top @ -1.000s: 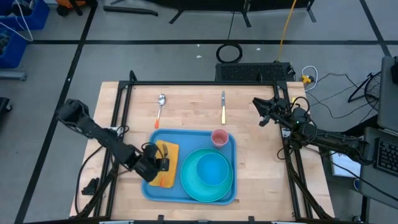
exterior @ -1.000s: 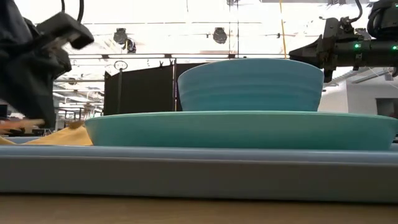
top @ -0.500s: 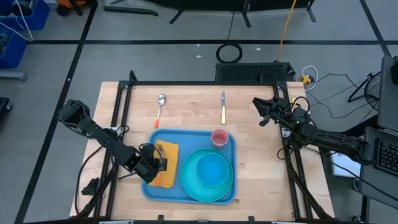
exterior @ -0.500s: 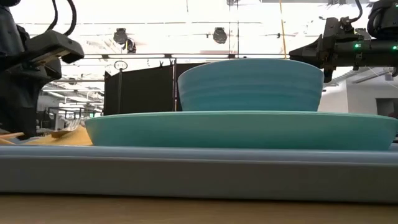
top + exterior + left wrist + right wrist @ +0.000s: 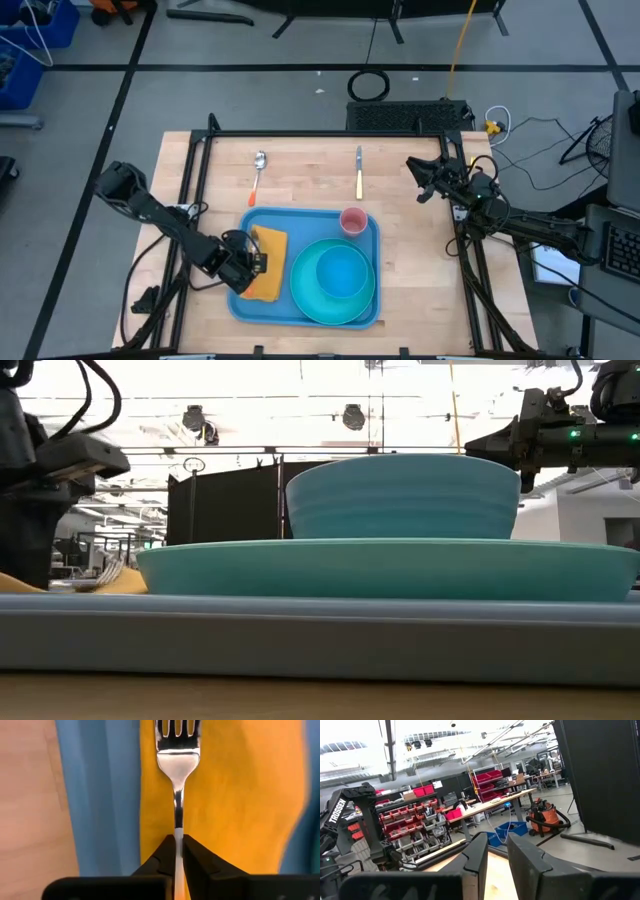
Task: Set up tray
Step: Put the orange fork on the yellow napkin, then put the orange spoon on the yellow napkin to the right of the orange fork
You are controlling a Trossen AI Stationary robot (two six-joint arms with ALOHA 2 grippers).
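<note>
The left end effector (image 5: 178, 851) pinches the fork (image 5: 178, 780) handle tight. The fork lies ahead of it on the yellow napkin (image 5: 235, 800) in the tray (image 5: 305, 214). The right end effector (image 5: 418, 180), partly open, holds nothing

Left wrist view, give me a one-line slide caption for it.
Left gripper shut on a fork's handle, the fork lying on the yellow napkin in the blue tray.

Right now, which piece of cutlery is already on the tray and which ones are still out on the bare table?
The fork is: it lies on the yellow napkin inside the tray, its handle pinched by the left gripper. The spoon and knife lie on the wood beyond the tray.
</note>
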